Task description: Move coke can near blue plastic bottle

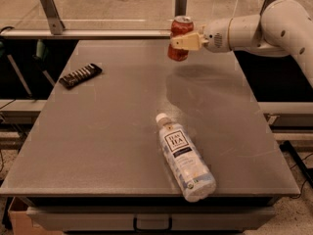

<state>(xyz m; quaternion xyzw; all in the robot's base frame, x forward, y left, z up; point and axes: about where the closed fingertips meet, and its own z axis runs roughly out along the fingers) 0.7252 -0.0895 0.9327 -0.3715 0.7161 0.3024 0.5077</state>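
Observation:
The coke can [180, 29], red with a silver top, hangs upright in the air above the far middle of the grey table [98, 131]. My gripper [184, 42] comes in from the right on a white arm and is shut on the can's side. The blue plastic bottle [185, 156], clear with a white cap and a "TEA" label, lies on its side near the table's front edge, cap pointing away. The can is well behind and above the bottle.
A flat black bar-shaped packet [80, 75] lies at the table's far left. Metal rails and posts [49, 9] run along the back edge. A drawer handle [152, 224] sits below the front edge.

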